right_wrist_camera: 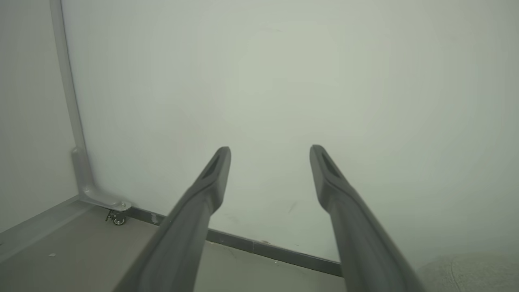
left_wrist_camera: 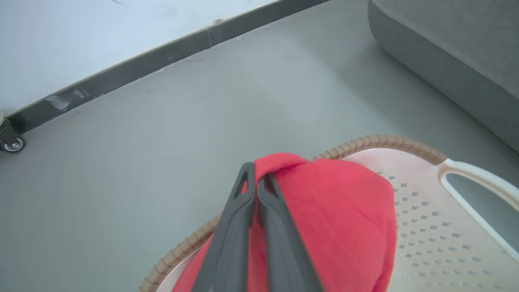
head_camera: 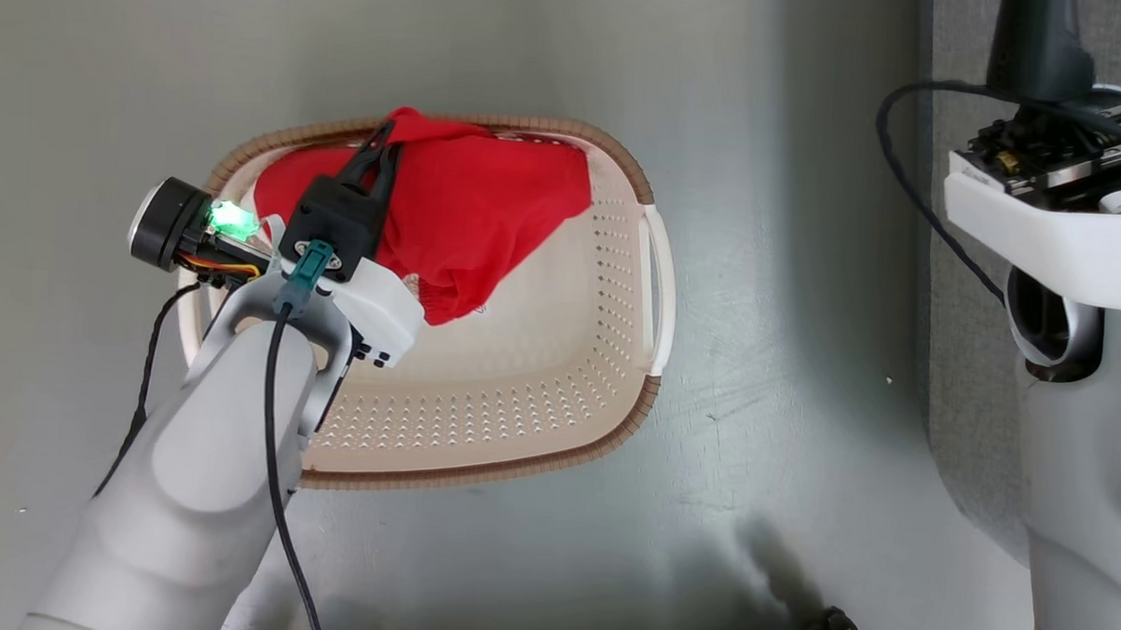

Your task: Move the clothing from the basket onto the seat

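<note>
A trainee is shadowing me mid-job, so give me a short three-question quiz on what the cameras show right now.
1. True or false: the left end effector is shut on the red soft-fabric garment.
2. Where is the garment? A spread on the grey fabric sofa; B partly inside the cream perforated plastic basket; C flat on the floor.
3. Is the right end effector open or shut, and what does it hold?
Key: 1 true; 2 B; 3 open, nothing.

Grey floor [left_wrist_camera: 121,182] meets pale wall [left_wrist_camera: 81,36] at dark skirting [left_wrist_camera: 162,61].
</note>
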You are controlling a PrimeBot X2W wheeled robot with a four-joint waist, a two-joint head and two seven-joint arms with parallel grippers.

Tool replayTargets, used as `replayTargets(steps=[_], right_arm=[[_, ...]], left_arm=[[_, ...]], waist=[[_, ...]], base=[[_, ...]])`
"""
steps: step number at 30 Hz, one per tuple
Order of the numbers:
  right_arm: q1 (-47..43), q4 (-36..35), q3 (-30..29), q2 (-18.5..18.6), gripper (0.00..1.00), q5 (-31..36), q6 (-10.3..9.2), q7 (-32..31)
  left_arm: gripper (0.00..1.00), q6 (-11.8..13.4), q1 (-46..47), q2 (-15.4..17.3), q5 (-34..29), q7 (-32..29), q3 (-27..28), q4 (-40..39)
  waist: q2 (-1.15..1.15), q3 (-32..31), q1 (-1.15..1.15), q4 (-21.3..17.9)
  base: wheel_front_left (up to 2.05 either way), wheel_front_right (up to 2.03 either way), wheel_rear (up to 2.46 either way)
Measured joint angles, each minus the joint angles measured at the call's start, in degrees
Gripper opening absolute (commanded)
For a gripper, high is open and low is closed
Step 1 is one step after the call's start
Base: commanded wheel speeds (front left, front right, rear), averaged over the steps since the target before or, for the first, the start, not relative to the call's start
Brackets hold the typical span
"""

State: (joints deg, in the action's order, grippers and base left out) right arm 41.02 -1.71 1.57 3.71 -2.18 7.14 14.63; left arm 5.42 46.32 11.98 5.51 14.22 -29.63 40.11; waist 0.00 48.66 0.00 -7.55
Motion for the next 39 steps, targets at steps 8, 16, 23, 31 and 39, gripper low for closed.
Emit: replayTargets(steps=[8, 16, 23, 31, 39], right_arm=[[-1.7, 1.5, 0.6, 0.1, 1.00, 0.2, 0.00, 0.0], [-3.8, 2.8, 0.8, 0.1, 1.00, 0.1, 0.00, 0.0], [-6.0, 4.3, 1.8, 0.1, 1.00, -0.5, 0.00, 0.0], [-8.9, 6.4, 2.9, 0.0, 1.00, -1.5, 0.00, 0.0], [-11.9, 8.5, 3.3, 0.0, 1.00, -2.1, 0.00, 0.0]], left_arm=[[0.00, 2.0, -3.0, -0.1, 1.9, 0.0, 3.0, -7.9], [0.00, 3.1, -6.1, 0.0, 3.1, 0.0, 5.1, -13.9], [0.00, 3.2, -8.1, 0.4, 3.6, 0.0, 6.4, -17.7], [0.00, 3.7, -10.7, 0.4, 3.9, 0.0, 7.2, -21.9], [0.00, 3.7, -12.3, 0.7, 4.0, 0.0, 8.0, -24.5]], waist=[[0.00, -2.9, 0.00, 1.4], [0.00, -5.9, 0.00, 2.5], [0.00, -8.4, 0.00, 3.2], [0.00, -12.0, 0.00, 4.0], [0.00, -15.9, 0.00, 4.6]], base=[[0.00, 0.00, 0.00], [0.00, 0.00, 0.00], [0.00, 0.00, 0.00], [0.00, 0.00, 0.00], [0.00, 0.00, 0.00]])
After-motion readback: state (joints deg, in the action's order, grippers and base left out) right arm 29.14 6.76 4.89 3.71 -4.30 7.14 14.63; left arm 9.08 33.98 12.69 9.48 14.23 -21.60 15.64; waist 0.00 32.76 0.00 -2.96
